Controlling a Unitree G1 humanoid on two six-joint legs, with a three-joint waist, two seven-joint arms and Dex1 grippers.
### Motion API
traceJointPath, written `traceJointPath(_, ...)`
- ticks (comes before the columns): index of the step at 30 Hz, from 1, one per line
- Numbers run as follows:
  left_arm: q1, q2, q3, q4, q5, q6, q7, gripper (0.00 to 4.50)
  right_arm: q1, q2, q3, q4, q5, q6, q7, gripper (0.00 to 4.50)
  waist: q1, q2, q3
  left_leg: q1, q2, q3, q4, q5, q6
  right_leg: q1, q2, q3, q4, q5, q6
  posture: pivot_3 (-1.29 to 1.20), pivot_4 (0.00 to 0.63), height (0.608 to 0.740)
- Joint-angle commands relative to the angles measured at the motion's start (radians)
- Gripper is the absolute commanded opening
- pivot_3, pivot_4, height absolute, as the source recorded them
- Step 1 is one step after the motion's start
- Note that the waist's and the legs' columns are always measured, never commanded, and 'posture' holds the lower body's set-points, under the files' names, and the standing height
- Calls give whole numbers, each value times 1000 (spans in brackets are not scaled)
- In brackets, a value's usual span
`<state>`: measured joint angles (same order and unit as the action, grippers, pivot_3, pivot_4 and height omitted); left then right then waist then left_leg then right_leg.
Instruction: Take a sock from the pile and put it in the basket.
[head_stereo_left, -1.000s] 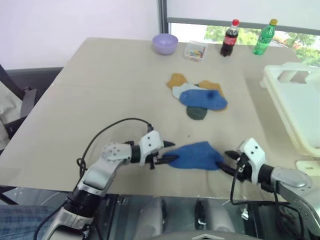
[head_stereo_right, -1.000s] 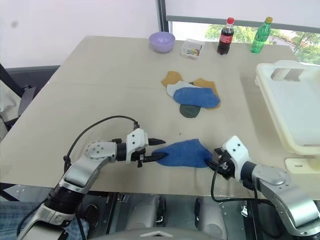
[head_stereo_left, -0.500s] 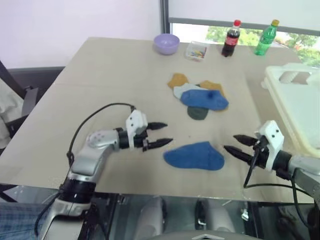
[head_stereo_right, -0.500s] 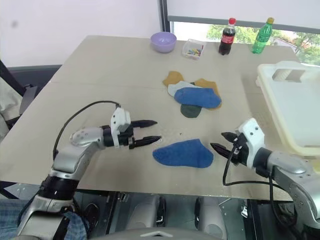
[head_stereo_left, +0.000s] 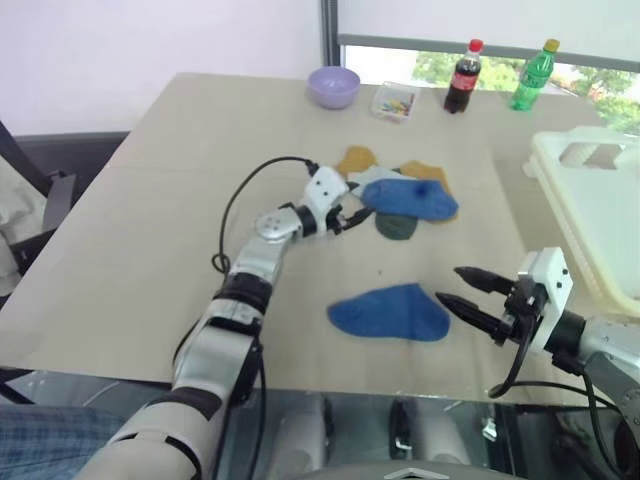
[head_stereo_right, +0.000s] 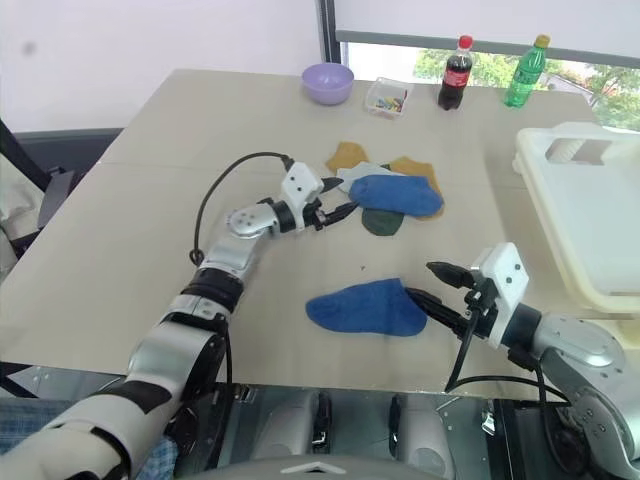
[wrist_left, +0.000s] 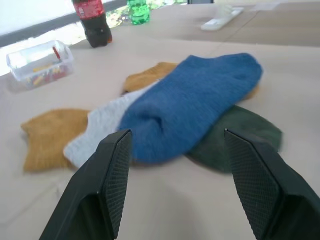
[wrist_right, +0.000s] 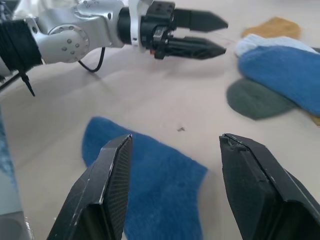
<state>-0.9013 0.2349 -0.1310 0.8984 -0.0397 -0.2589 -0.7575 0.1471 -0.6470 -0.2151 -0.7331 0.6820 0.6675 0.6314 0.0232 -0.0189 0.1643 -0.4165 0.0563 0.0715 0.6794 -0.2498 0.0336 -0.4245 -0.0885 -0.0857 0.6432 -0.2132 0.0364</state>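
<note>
The left gripper (head_stereo_left: 352, 214), jaws apart and empty, sits at 9 o'clock of the pile (head_stereo_left: 400, 195); its top blue sock (wrist_left: 192, 100) lies just ahead. Ease forward and pinch the near edge. Basket (head_stereo_left: 590, 200) waits at 3 o'clock

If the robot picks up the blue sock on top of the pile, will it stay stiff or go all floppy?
Probably floppy: the blue sock looks like soft knit, draped and sagging over the other socks in the pile. It is likely light too, being thin and flat. Pulled sideways, it might drag the grey-white sock beneath it, since they overlap.
</note>
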Motion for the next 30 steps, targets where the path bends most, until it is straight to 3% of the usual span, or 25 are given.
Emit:
traceJointPath(1,-56,-18,6,73,22,-72,12,3139,-26,16,-21,-13,-32,-37,-55,2832,-5,0,0,0,0,0,0,0,0,0,0,0,0,0,0,0,150,736)
traceJointPath(7,-10,10,77,18,-103,-21,-217,3139,-180,45,54,152,-162,0,-189,2832,-13,0,0,0,1,0,0,0,0,0,0,0,1,0,0,0,150,736)
traceJointPath(13,142,135,111,-251,-247,145,-481,3139,-479,201,77,555,-210,43,-306,2832,-30,-1,1,0,1,1,1,0,0,-2,1,2,3,2,-4,0,150,736)
traceJointPath(20,252,204,143,-466,-290,258,-450,3139,-720,309,-28,943,-166,-3,-305,2832,-26,0,2,-1,1,1,2,0,0,-2,1,2,5,3,-4,0,150,736)
traceJointPath(30,323,219,159,-588,-311,308,-391,3139,-782,326,-5,1026,-178,-21,-253,2832,-37,1,2,0,1,2,1,0,0,-3,1,3,6,3,-4,0,150,736)
